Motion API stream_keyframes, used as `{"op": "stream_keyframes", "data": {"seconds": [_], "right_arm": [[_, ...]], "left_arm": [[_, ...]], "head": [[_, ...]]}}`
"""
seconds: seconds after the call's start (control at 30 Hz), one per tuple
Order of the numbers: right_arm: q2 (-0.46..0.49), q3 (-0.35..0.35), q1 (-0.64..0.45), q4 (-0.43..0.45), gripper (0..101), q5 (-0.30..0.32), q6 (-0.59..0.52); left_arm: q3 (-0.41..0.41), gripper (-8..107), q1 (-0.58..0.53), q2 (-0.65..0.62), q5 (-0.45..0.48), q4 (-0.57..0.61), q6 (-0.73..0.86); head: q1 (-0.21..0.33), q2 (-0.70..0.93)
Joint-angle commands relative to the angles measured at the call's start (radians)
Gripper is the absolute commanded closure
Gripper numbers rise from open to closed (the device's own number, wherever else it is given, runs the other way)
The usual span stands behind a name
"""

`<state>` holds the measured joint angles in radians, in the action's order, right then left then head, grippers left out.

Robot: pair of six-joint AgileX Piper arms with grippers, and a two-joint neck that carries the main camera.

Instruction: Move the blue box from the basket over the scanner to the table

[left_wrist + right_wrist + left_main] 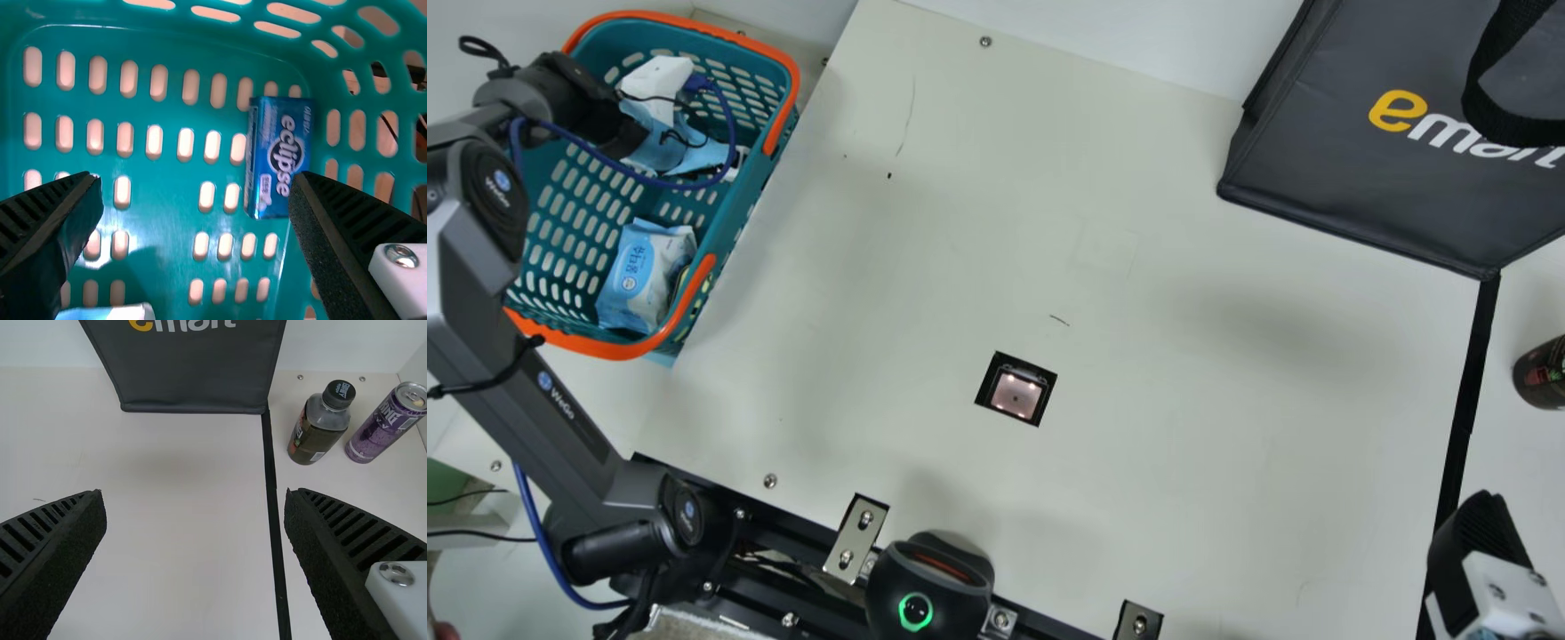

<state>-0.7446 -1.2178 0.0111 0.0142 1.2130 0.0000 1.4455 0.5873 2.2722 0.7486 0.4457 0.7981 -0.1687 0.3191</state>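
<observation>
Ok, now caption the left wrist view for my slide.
Left gripper, open, facing the blue box that lies near a corner of the teal basket.

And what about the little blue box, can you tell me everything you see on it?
The blue box is a small, flat block that looks like cardboard, with white letters, a round design and one narrow side showing. It seems shut and sits by a corner inside the teal basket. A finger of the open left gripper hides one corner; I can't tell if they touch.
</observation>
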Motion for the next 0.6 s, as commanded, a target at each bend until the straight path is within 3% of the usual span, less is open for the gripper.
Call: {"op": "stream_keyframes", "data": {"seconds": [0.0,0.57], "right_arm": [[0.000,0.000,0.000,0.000,6,0.000,0.000],[0.000,0.000,0.000,0.000,6,0.000,0.000]], "left_arm": [[0.014,9,-0.006,0.015,0.002,-0.006,-0.011],[0.106,9,-0.047,0.110,0.013,-0.078,-0.090]], "head": [[0.030,0.002],[0.030,0.002]]}}
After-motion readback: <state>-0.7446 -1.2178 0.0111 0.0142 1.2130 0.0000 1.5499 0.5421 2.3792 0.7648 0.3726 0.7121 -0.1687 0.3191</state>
